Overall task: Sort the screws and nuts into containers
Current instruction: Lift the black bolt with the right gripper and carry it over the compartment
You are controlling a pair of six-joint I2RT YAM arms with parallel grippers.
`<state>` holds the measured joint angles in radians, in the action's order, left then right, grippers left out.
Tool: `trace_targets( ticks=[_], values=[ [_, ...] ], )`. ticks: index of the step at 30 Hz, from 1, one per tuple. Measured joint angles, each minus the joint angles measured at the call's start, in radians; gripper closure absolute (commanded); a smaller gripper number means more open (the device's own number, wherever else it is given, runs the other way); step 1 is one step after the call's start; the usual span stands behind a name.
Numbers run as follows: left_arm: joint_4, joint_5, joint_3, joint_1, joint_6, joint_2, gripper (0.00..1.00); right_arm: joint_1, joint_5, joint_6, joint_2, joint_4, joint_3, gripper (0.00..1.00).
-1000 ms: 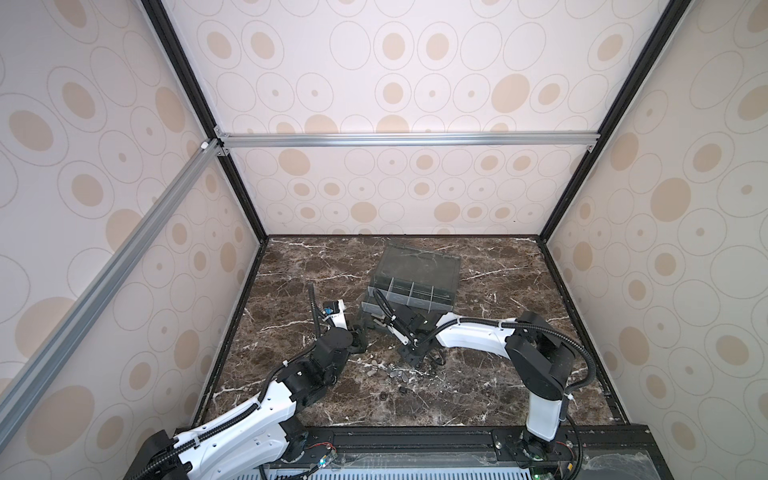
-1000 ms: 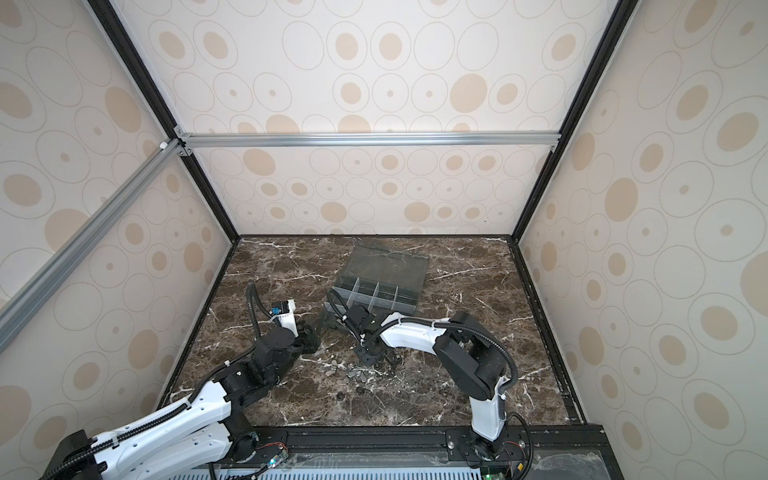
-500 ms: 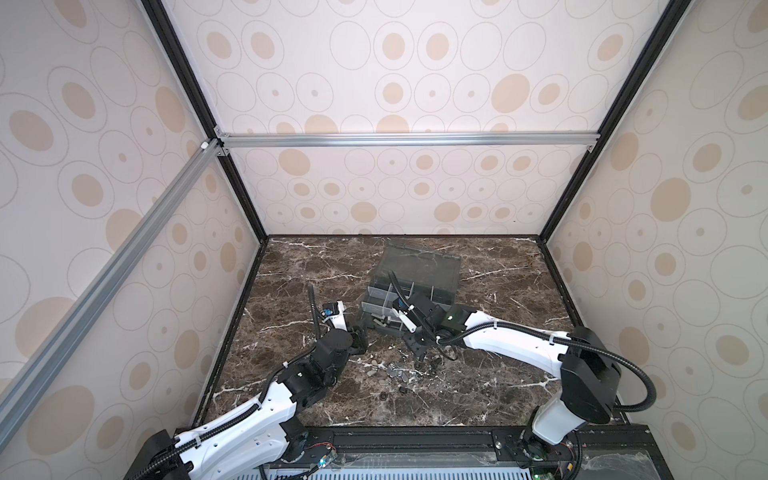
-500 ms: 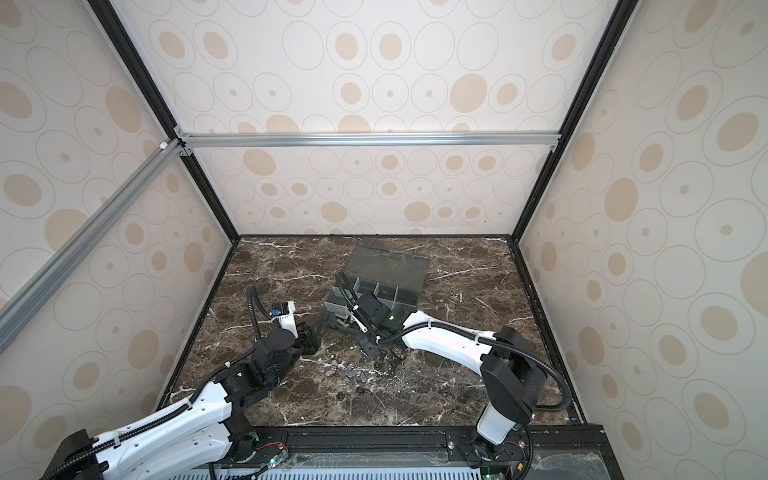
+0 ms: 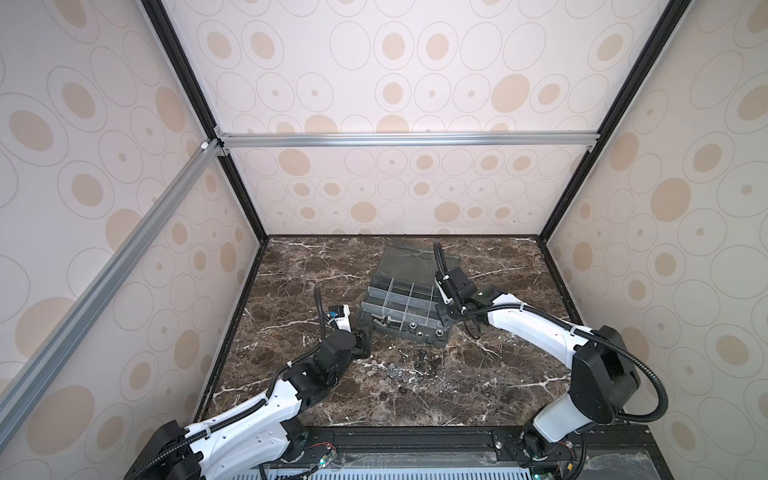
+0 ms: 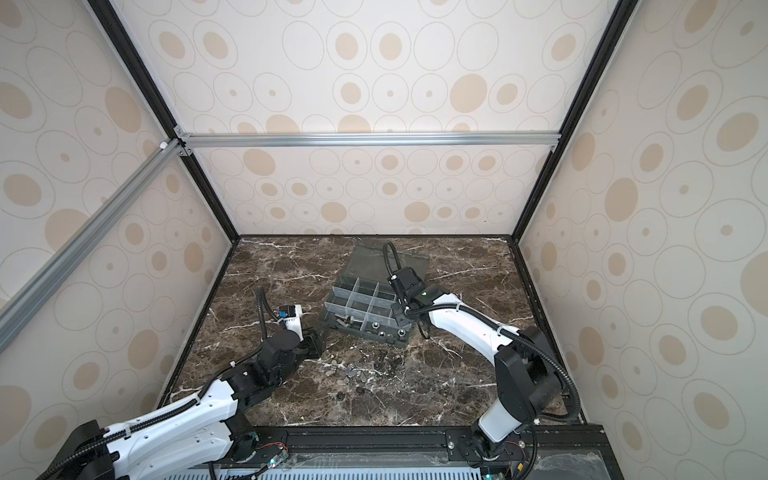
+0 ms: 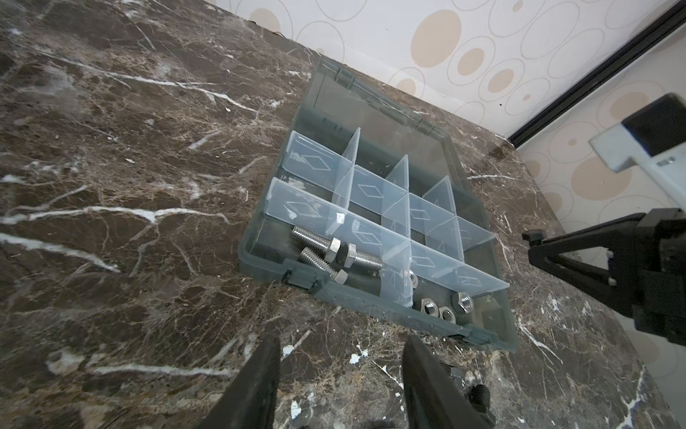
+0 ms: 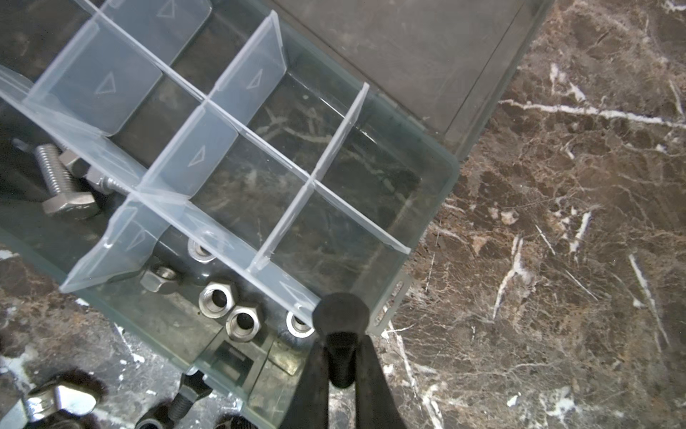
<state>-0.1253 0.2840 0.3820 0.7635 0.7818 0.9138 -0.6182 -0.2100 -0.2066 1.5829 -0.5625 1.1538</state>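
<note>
The containers are cells of a smoky-grey organizer box [image 5: 441, 341] [image 6: 400, 341] with pale dividers. Three silver screws [image 7: 323, 249] [image 8: 59, 178] lie in its near left cell. Several silver nuts [image 7: 441, 310] [image 8: 230, 308] lie in the near cell beside it. My right gripper [image 8: 341, 349] [image 5: 444, 319] is shut on a black screw [image 8: 340, 315], which hangs over the box's near right corner. My left gripper [image 7: 341, 341] [image 5: 365, 332] stands open and empty, low over the marble by the box's near left corner.
Loose screws, nuts and flat grey pieces [image 5: 399, 372] [image 6: 353, 372] lie scattered on the marble in front of the box. A black screw [image 7: 480, 395] lies just beside my left fingers. The box's lid [image 5: 419, 262] lies open behind it. Patterned walls enclose the table.
My right arm has swung from above the loose pile to the box's right end, gripper shut throughout. The left arm has moved slightly right, toward the box.
</note>
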Motion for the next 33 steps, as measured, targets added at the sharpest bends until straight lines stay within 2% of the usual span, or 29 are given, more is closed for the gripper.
trace_targets(
  ticks=[8,13,16,23,33],
  values=[
    [0.0,-0.025,0.009,0.0,0.001,0.019,0.47,0.003,0.01,-0.017,0.04,0.01,-0.002,0.82],
    [0.0,-0.037,0.013,0.0,0.004,0.019,0.46,0.003,0.019,-0.032,0.058,0.017,-0.002,0.69],
    [0.001,-0.045,0.013,0.0,0.005,0.019,0.46,0.003,0.023,-0.036,0.061,0.018,-0.002,0.66],
    [0.018,-0.07,0.032,0.0,-0.004,0.034,0.44,0.003,0.031,-0.047,0.06,0.018,-0.002,0.64],
    [0.082,-0.15,0.156,0.014,-0.065,0.183,0.45,0.003,0.061,-0.112,-0.045,0.043,-0.024,0.62]
  ],
)
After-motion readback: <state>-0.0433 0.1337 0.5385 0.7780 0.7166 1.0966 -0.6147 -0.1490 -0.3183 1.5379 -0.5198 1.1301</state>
